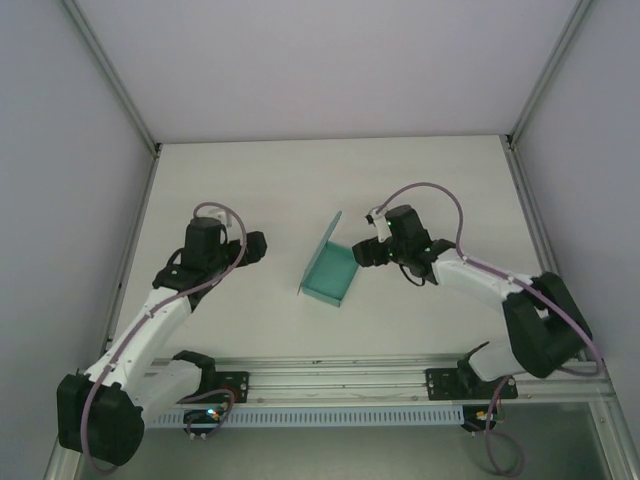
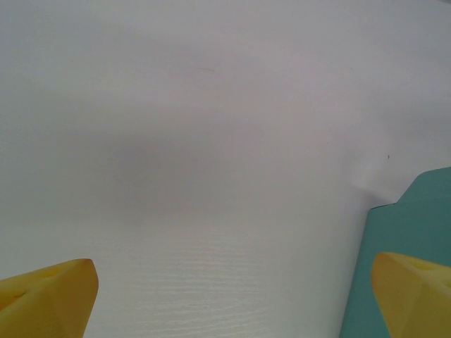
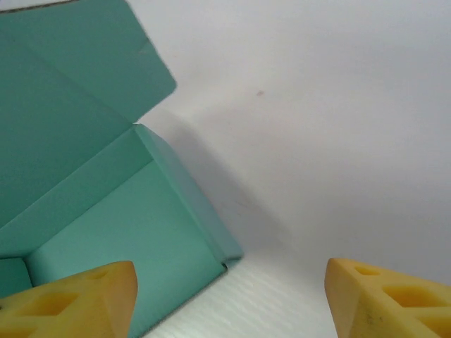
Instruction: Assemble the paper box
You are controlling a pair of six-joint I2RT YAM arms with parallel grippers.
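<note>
Teal paper box (image 1: 330,275) lies diagonally, open rightward.

Left tool (image 2: 231,294) and right tool (image 3: 230,296), both jaws wide apart.

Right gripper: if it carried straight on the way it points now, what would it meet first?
Probably the paper box: the open right gripper lines up with its nearest corner. Depth is unclear; it might slip past onto the table.

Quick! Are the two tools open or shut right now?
Left tool: open, holding nothing.
Right tool: open, holding nothing.
</note>
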